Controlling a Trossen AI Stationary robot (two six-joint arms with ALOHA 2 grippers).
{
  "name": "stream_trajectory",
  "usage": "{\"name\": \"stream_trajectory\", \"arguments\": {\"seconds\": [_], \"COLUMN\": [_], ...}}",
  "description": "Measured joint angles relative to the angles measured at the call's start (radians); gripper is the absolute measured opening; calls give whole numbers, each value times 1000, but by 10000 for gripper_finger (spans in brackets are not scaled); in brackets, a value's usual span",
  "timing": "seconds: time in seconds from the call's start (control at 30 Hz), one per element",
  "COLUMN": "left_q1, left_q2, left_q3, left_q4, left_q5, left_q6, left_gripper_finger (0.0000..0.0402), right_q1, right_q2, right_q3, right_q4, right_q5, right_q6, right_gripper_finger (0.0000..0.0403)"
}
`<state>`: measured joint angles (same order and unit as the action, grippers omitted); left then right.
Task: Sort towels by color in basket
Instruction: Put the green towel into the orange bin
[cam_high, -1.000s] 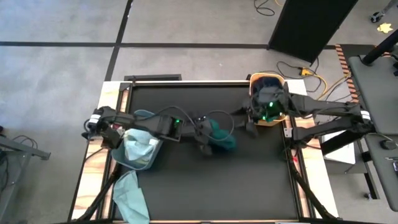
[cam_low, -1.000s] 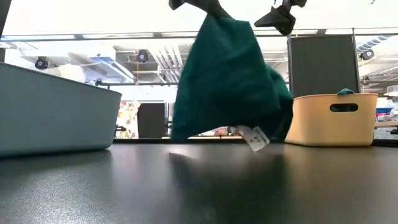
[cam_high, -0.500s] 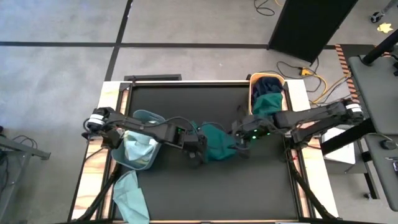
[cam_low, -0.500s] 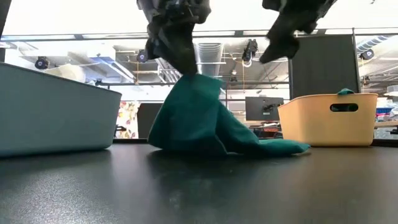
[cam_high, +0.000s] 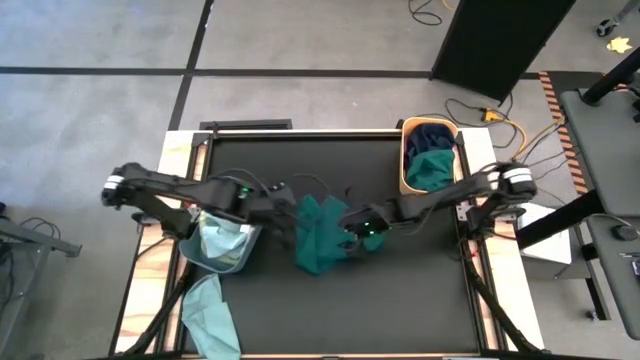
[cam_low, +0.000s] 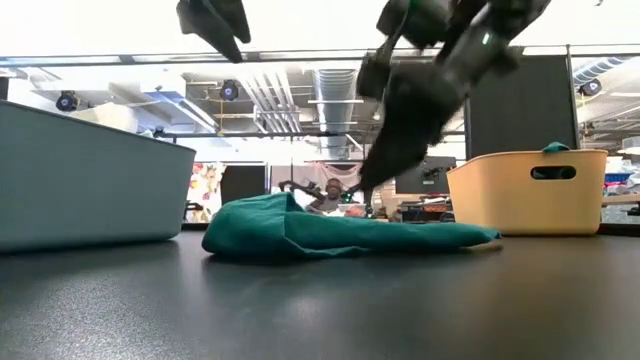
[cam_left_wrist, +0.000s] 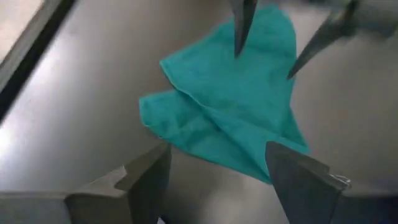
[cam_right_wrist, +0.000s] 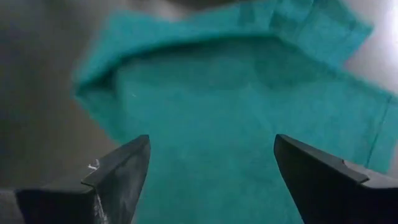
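Mid-sort. Dark teal towel (cam_high: 322, 235) lies loose on the desk (cam_high: 400, 300), mid-desk. Right claw (cam_high: 352, 226) spread wide right over it; left claw (cam_high: 281, 196) apart, empty, beside it. Yellow basket (cam_high: 407, 160) holds navy and teal; grey-blue basket (cam_high: 235, 184) holds mint. One pale cloth (cam_high: 212, 310) hangs off the desk edge, unsorted.

The towel (cam_high: 322, 235) lying on the desk (cam_high: 420, 290) is plain dark teal, and the desk is matte black. A tan basket (cam_high: 430, 157) holds navy and teal cloth. A grey-blue basket (cam_high: 222, 243) holds a pale mint towel, and another mint towel (cam_high: 212, 318) hangs at the desk's edge. Both arms are dark.
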<state>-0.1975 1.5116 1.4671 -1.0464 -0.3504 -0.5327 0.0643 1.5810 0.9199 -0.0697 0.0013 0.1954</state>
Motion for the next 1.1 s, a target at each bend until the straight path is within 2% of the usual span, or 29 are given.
{"name": "stream_trajectory", "arguments": {"seconds": [0.2,0.37,0.47,0.6,0.77,0.93,1.1], "left_q1": [0,-11,-20,-23,-23,-23,-23], "left_q2": [-148,-247,-299,-349,-400,-428,-439], "left_q3": [-75,-133,-165,-200,-248,-294,-336], "left_q4": [17,20,32,35,40,40,43], "left_q5": [-52,-52,-54,-60,-63,-77,-89], "left_q6": [-1,-20,-26,-27,-27,-27,-23], "left_gripper_finger": [247,241,238,233,229,227,227], "right_q1": [-22,-25,-27,-34,-57,-90,-129], "right_q2": [194,273,279,267,221,80,-165], "right_q3": [4,31,35,35,65,130,219], "right_q4": [44,27,13,-38,-145,-314,-498], "right_q5": [50,43,54,97,95,131,385], "right_q6": [-61,7,47,71,70,69,27], "right_gripper_finger": [319,291,255,168,30,17,13]}}
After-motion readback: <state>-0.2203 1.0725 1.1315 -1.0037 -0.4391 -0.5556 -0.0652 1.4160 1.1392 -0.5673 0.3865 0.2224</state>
